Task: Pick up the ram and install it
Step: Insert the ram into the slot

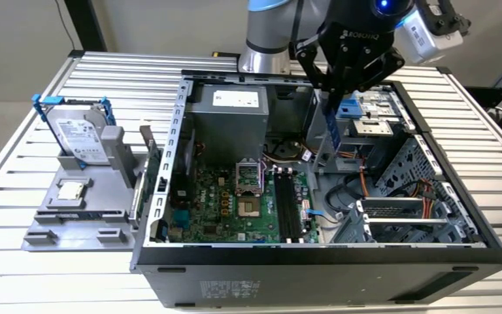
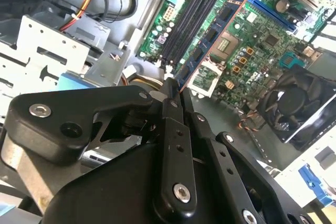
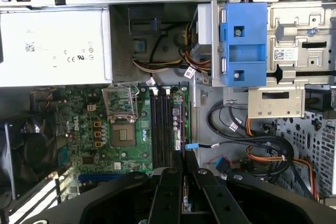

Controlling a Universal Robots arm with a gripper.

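Exterior view: the ram [image 1: 331,127] is pinched by the gripper [image 1: 331,90], hung below the fingers [image 1: 324,82]. Second wrist view: it is seen beyond the fingertips [image 2: 169,88], above the slots [image 2: 191,17]. First wrist view: if tilted, it may be jammed.

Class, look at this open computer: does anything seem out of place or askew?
The ram is held roughly level by the gripper above the case, seated in no slot. The hard drive leans in a grey stand outside the case.

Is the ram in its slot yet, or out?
Out. The claw is shut on the ram, held above the motherboard; the black slots lie empty in the second wrist view.
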